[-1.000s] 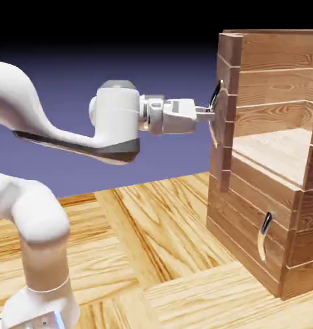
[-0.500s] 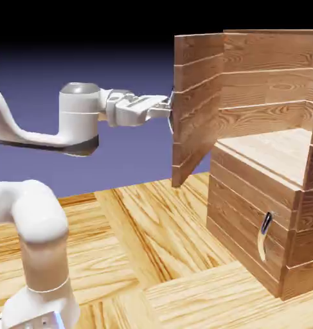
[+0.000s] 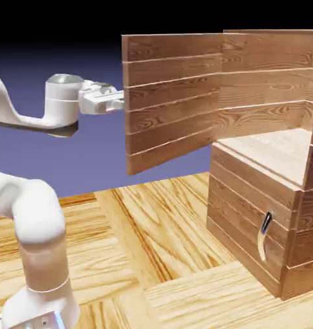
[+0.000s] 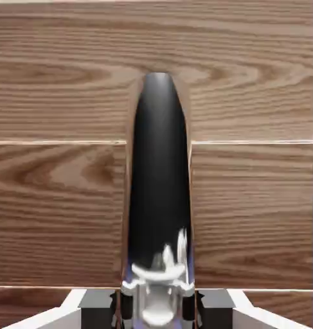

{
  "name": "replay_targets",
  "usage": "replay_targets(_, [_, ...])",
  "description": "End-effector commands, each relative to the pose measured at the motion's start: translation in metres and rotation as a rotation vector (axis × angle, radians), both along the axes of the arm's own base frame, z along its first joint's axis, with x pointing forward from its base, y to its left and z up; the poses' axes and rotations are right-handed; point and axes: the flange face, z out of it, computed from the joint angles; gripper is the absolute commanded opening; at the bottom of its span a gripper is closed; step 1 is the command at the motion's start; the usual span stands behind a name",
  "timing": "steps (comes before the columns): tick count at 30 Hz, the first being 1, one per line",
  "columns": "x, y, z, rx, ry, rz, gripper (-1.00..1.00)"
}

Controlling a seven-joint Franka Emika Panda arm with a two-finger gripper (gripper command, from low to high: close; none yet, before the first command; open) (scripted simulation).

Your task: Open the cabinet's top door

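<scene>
- The top door stands wide open, swung out from the cabinet toward the exterior view's left, and the upper compartment is exposed.
- Its upright panel of brown planks hides the door handle in the exterior view.
- In the hand view, the door handle runs up the middle of the planks, dark along most of its length and bright silver near the bottom edge.
- The gripper is closed on the door handle, its grey fingertips pinching the silver part from both sides.
- In the exterior view, the gripper reaches behind the door's free edge, at about the door's mid-height.
- Below the open compartment, its pale floor tops the lower panel, which sits closed.
- A curved lower handle is mounted upright on that panel, apart from the gripper.
- The white arm rises at the exterior view's left, and its upper part reaches across toward the door.
- Light wooden parquet spreads beneath the arm and the cabinet.
</scene>
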Motion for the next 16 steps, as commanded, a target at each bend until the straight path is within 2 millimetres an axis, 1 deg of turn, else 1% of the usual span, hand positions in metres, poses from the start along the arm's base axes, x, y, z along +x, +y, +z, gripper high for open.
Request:
replay_targets(1, [0.0, 0.009, 0.0, 0.0, 0.0, -0.026, -1.0])
replay_targets(8, [0.008, 0.066, 0.0, 0.0, 0.0, -0.182, -1.0])
replay_targets(16, [0.023, 0.115, 0.0, 0.0, 0.0, -0.319, -1.0])
